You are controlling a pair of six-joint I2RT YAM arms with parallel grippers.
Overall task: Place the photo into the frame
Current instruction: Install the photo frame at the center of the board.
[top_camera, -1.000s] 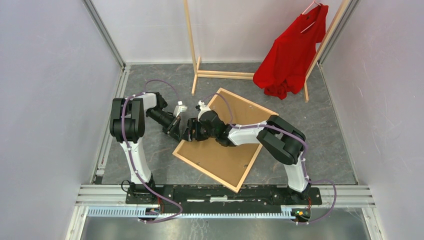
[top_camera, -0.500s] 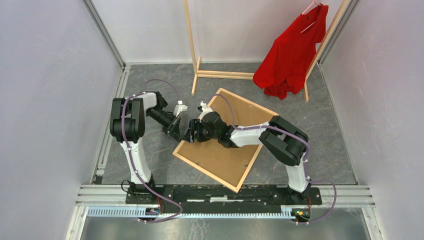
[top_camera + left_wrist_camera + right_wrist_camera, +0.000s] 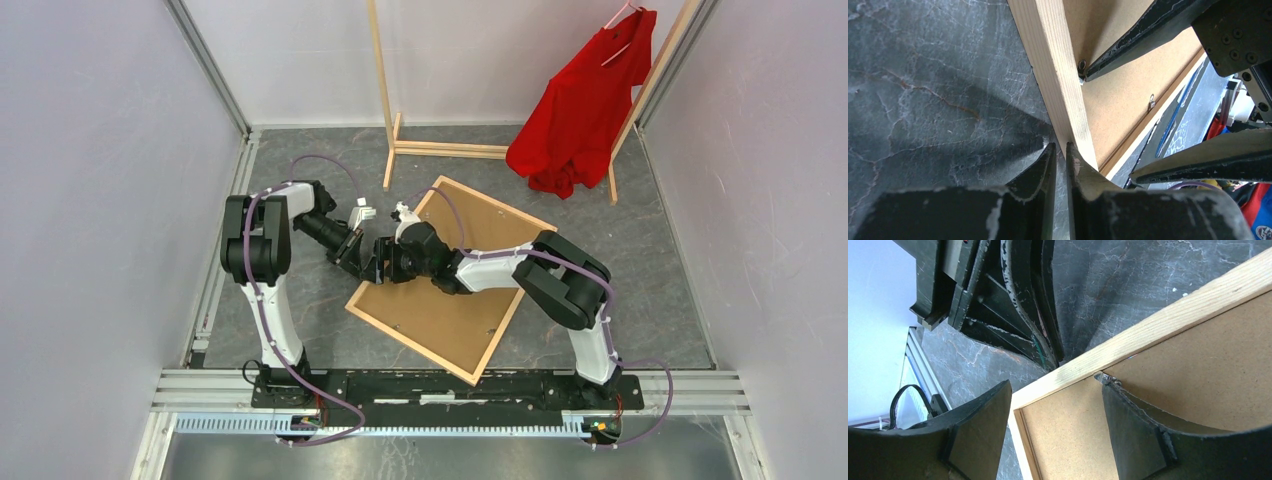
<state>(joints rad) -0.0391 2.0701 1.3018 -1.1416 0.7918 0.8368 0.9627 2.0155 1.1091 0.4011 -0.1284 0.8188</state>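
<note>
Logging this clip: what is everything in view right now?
frame: one, light wood, face down mid-table
backing board: one, brown, inside the frame
metal clips: at least two, silver, on the frame's inner edge
clothes rack: one, light wood, far side
shirt: one, red, hanging on the rack
table: one, dark grey marbled, beneath everything
photo: none visible
left gripper: one, black, shut, at the frame's left rail
right gripper: one, black, open, straddling that rail

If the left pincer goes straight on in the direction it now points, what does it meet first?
The frame: its wooden side rail lies right before the tips of the left pincer, and may already touch one of them; depth is unclear here.
</note>
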